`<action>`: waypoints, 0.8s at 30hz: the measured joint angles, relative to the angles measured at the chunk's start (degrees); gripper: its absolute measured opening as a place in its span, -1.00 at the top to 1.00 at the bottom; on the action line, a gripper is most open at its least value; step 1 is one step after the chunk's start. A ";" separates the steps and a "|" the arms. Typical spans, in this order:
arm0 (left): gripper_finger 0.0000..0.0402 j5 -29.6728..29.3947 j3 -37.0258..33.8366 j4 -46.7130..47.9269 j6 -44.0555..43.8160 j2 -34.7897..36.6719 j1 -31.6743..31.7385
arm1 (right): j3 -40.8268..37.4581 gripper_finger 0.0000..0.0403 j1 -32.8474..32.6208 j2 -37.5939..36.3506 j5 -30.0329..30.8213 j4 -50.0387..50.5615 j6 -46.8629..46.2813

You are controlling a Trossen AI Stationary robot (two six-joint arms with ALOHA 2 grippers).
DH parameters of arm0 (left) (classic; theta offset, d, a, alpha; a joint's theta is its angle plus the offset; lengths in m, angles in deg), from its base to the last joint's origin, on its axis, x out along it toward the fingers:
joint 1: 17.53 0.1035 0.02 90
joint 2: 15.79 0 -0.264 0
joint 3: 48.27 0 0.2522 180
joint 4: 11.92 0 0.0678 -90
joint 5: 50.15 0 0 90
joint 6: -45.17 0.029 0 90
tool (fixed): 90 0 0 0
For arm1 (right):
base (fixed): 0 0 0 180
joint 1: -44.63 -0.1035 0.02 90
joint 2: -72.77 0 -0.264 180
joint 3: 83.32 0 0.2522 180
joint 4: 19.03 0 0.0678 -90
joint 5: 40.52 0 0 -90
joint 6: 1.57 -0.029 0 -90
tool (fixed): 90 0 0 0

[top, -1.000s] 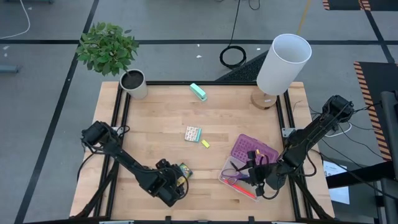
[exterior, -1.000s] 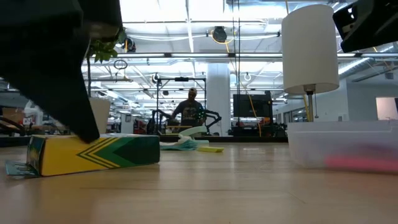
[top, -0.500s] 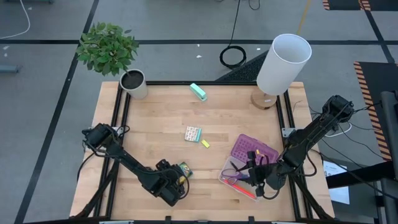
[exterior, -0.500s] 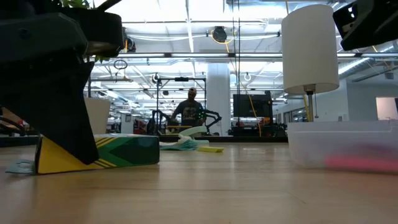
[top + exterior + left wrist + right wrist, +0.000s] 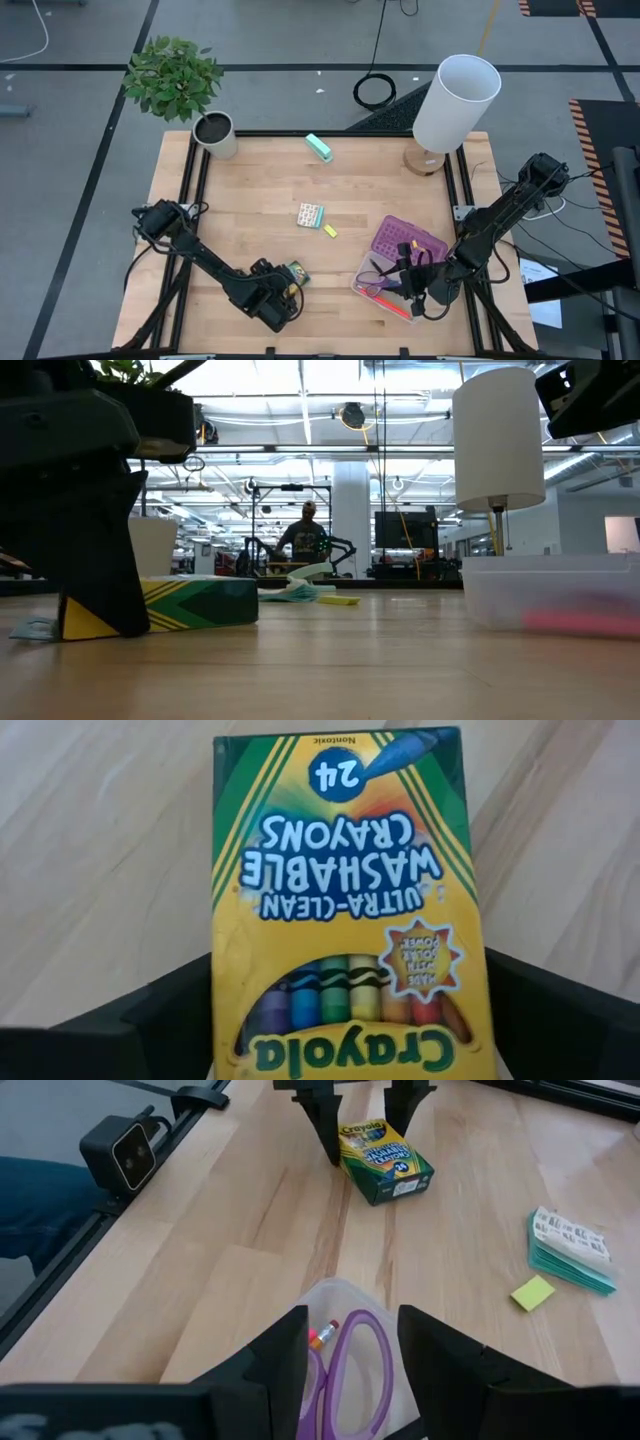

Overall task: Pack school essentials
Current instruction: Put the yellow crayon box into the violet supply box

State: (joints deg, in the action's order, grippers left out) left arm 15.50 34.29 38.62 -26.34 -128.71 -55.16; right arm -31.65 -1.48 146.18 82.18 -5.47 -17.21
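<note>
The green-yellow crayon box [image 5: 294, 274] lies flat on its back near the table's front left. My left gripper [image 5: 282, 288] is down at table level over the box's near end, open, one finger along each long side. The clear case [image 5: 388, 288] at the front right holds the purple-handled scissors [image 5: 352, 1350] and a red pen [image 5: 385, 298]. My right gripper [image 5: 350, 1360] hovers open just above the case. The multicoloured card [image 5: 311, 214] and the yellow eraser [image 5: 330, 231] lie mid-table. My left gripper has a finger [image 5: 165, 1015] close against each long side of the crayon box [image 5: 345, 920], at its near end, coming down steeply from above. Whether the fingers touch the box cannot be told. The box lies flat on the table.
A purple tray [image 5: 408, 238] adjoins the clear case. A teal block [image 5: 319, 147] lies at the far edge. A white lamp [image 5: 455, 95] stands at the far right, a cup [image 5: 213, 131] and a plant [image 5: 172, 75] at the far left. Bare wood spans the middle.
My left gripper has come down to table level around the crayon box's near end; in the low view its finger now reaches the tabletop beside the box. The box has stayed flat on the table.
</note>
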 joint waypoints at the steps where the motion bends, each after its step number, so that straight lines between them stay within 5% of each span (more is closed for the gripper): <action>1: -0.82 0.01 0.00 -0.10 0.18 -0.02 0.00 | 0.00 0.26 0.00 0.00 0.00 -0.02 0.00; 8: -0.56 0.05 0.00 -0.89 0.90 -0.09 0.00 | 0.00 0.26 0.00 0.00 0.00 -0.02 0.07; 24: -0.65 -0.34 1.81 -1.18 6.07 -0.27 0.87 | 0.00 0.26 0.00 0.00 0.00 -0.02 0.09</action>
State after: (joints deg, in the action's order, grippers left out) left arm 15.16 36.09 37.44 -20.27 -128.98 -54.28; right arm -31.65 -1.48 146.18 82.18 -5.49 -17.12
